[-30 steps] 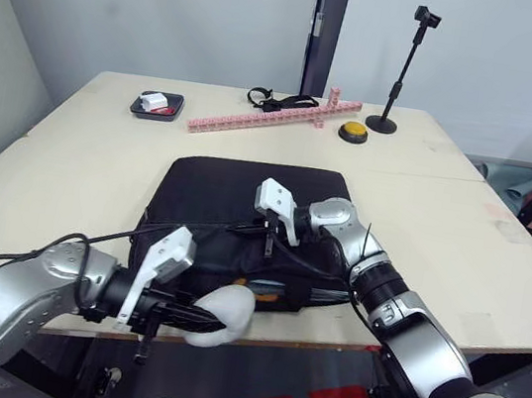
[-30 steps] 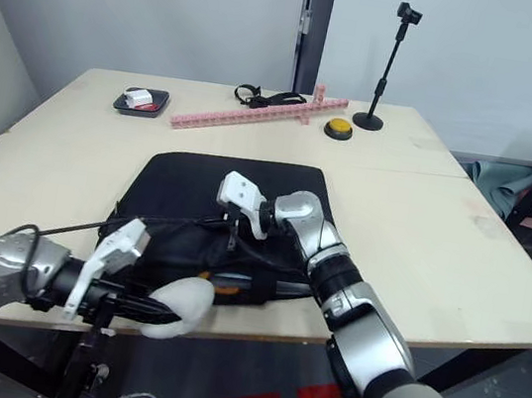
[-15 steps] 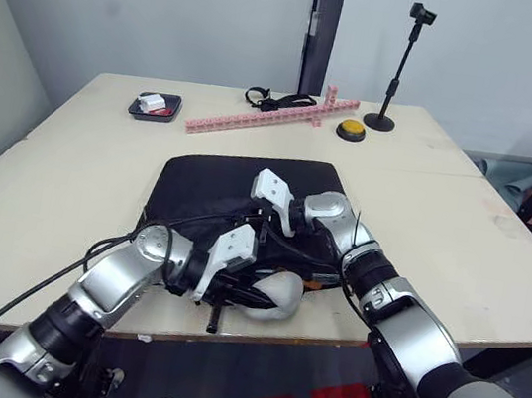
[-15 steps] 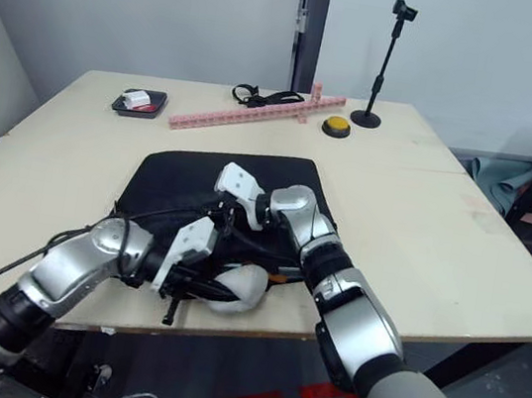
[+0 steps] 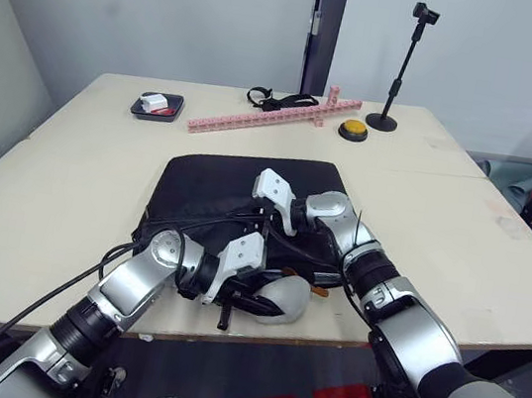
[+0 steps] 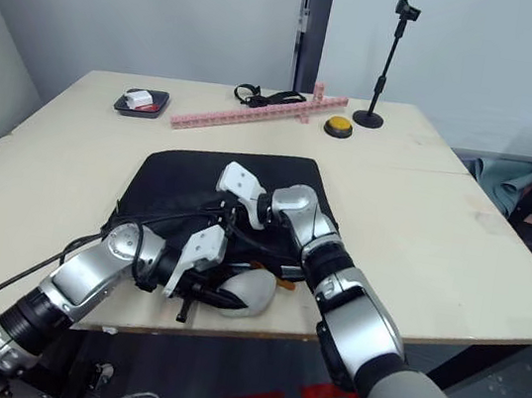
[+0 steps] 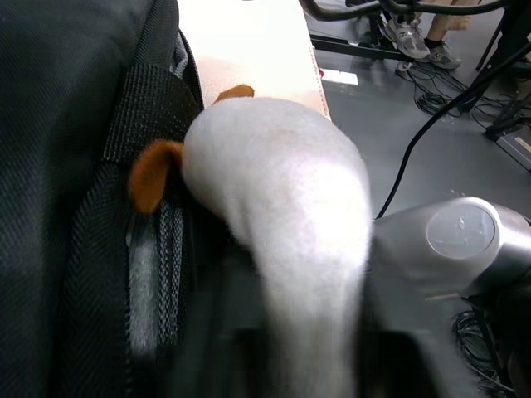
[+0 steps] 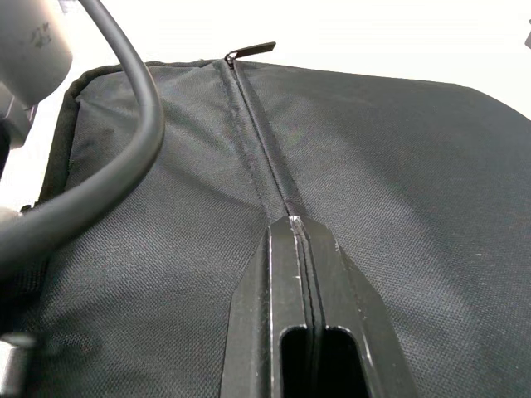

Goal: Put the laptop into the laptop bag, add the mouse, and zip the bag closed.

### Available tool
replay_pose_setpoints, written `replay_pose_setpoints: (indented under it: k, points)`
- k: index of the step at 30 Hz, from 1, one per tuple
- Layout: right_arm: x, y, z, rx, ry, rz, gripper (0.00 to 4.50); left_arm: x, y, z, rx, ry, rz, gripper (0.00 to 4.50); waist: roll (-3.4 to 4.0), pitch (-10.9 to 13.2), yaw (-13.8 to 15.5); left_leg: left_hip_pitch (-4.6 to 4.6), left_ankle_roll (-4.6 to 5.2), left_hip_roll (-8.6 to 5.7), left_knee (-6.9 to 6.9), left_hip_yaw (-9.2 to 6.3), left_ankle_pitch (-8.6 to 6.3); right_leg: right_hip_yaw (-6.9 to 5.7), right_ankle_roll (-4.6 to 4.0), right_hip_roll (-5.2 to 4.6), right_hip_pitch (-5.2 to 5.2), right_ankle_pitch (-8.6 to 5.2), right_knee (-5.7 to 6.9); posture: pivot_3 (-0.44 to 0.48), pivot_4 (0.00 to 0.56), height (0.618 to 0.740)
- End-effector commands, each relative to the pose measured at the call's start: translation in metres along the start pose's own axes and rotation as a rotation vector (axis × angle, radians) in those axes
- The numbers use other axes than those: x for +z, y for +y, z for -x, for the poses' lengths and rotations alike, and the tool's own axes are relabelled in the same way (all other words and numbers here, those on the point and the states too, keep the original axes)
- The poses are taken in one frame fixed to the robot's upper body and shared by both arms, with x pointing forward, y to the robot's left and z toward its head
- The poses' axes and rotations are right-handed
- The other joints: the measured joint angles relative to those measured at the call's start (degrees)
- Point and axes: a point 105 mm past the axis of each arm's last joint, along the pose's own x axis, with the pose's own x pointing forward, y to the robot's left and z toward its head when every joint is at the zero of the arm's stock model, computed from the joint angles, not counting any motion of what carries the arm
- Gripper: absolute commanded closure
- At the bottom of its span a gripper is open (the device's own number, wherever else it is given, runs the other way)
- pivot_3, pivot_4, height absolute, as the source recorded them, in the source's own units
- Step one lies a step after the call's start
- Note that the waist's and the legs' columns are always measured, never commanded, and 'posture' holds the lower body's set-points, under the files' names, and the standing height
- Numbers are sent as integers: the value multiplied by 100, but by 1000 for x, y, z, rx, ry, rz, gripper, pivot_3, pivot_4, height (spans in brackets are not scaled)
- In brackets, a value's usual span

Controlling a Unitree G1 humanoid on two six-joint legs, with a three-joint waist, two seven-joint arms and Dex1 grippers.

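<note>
Mouse (image 5: pixel 281 298), fuzzy white, rounded, clamped in my left fingers (image 5: pixel 255 306) at woven black laptop bag's (image 5: pixel 218 187) near edge; right fingers (image 8: pixel 297 315) pressed together, touching its zipper seam.

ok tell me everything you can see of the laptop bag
The laptop bag is a big flat black case of woven fabric lying on the table near its front edge. A zipper with a small pull runs across its panel. The right pincer, shut, rests on that zipper line; the left pincer brings a white object against its near edge.

left gripper (image 5: pixel 253 302) fingers blurred, laptop bag (image 5: pixel 218 184) front edge hidden
</note>
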Motion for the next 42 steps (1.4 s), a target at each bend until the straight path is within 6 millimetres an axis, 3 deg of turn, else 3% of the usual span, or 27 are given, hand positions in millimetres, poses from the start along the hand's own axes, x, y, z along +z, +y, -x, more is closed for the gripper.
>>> replay_pose_setpoints:
  k: [1,5,12,16,23,27,28,30,39,41,42]
  points:
    - [-44,8,3,-7,122,-120,4500,16,1,11,37,-59,-34,1446,2,2,0,-1,0,0,0,0,0,0,0,0,-1,0,0,0,150,740]
    - [-43,9,3,-4,119,-118,4500,26,-2,20,58,-109,-5,28,13,15,7,-4,0,0,0,0,0,0,0,0,-3,0,-2,0,150,740]
    - [-43,10,4,-1,109,-128,4500,33,-6,46,157,-139,47,28,19,20,0,-7,-1,0,-2,1,0,0,2,1,-8,-1,-6,0,150,740]
    - [-29,6,6,-5,40,-135,4500,39,-14,68,205,-153,82,28,18,27,-4,-11,-1,0,-2,2,-1,0,4,1,-13,-2,-8,0,150,740]
    - [51,-3,30,24,-237,-209,4500,40,-19,113,340,-143,135,28,17,146,42,-33,-2,0,-3,3,1,0,3,3,-45,-1,-15,0,150,740]
    - [76,-1,58,7,-300,-169,4500,43,-14,133,421,-149,147,28,19,168,104,-62,-44,7,-3,-3,36,0,18,18,-67,8,-47,0,150,740]
    - [77,1,65,2,-296,-154,3972,45,-11,137,439,-159,146,0,18,168,112,-70,-42,7,-9,-1,44,-2,19,18,-65,9,-76,0,150,740]
    - [72,4,82,-21,-255,-106,3329,52,-4,144,473,-178,135,0,13,165,148,-76,-26,7,-22,1,62,-10,43,20,-54,24,-110,0,150,740]
    - [63,27,159,-83,-109,-40,219,74,33,141,484,-220,69,3011,7,166,240,-54,-24,7,-19,13,51,-1,41,20,-35,19,-114,0,150,740]
    - [64,30,163,-85,-102,-44,0,75,37,140,482,-222,64,3769,6,166,208,-43,-20,7,0,16,53,10,33,18,-26,15,-97,0,150,740]
    - [65,39,176,-65,-71,-64,0,79,49,127,468,-242,56,4032,7,166,212,-36,-19,7,7,18,53,15,34,18,-23,15,-87,0,150,740]
